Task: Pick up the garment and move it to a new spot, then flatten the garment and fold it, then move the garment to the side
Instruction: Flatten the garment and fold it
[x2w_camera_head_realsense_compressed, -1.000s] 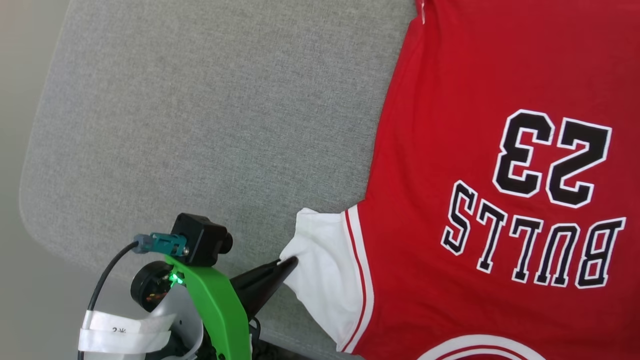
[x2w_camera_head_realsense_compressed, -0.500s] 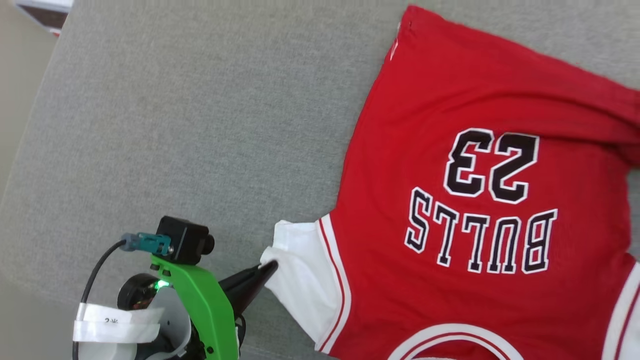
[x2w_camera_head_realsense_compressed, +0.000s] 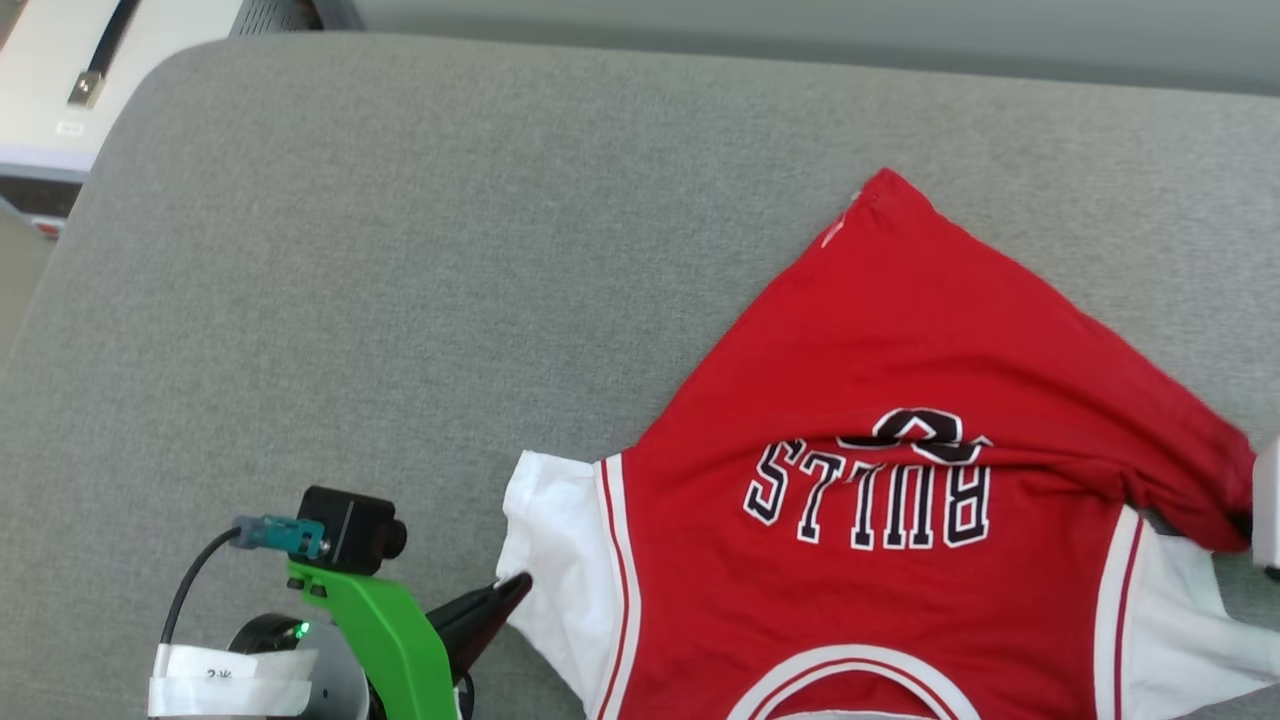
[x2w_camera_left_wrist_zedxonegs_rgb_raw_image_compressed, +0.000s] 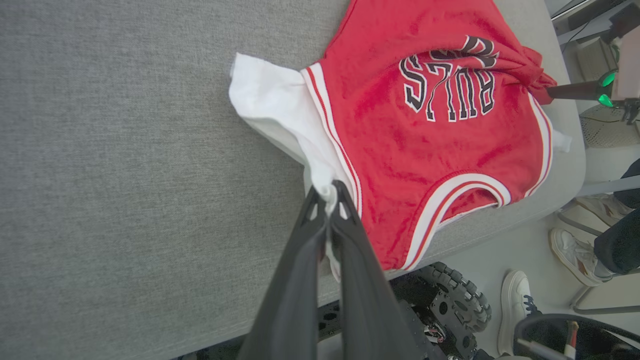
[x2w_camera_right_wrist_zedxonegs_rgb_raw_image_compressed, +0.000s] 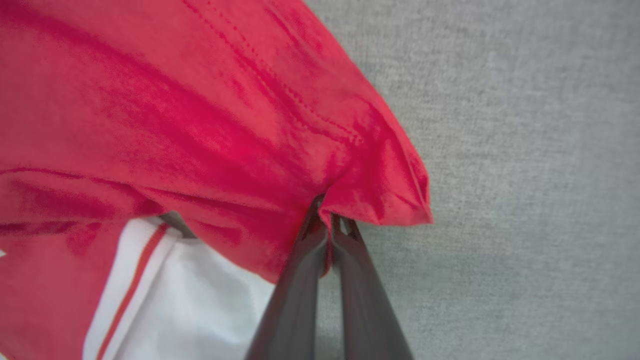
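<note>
Since a second ago the red hem of the garment (x2w_camera_head_realsense_compressed: 930, 370) has come over the number. Right hand (x2w_camera_right_wrist_zedxonegs_rgb_raw_image_compressed: 331, 220) grips that hem corner, left hand (x2w_camera_head_realsense_compressed: 512, 590) grips the white sleeve. The garment lies between them on the grey cushion (x2w_camera_head_realsense_compressed: 400, 250), its width from hand to hand.

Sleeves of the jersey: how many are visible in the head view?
2. One sleeve of the jersey on the robot's left, pinched by the left pincer; the other sleeve on its right, partly under a red fold.
</note>
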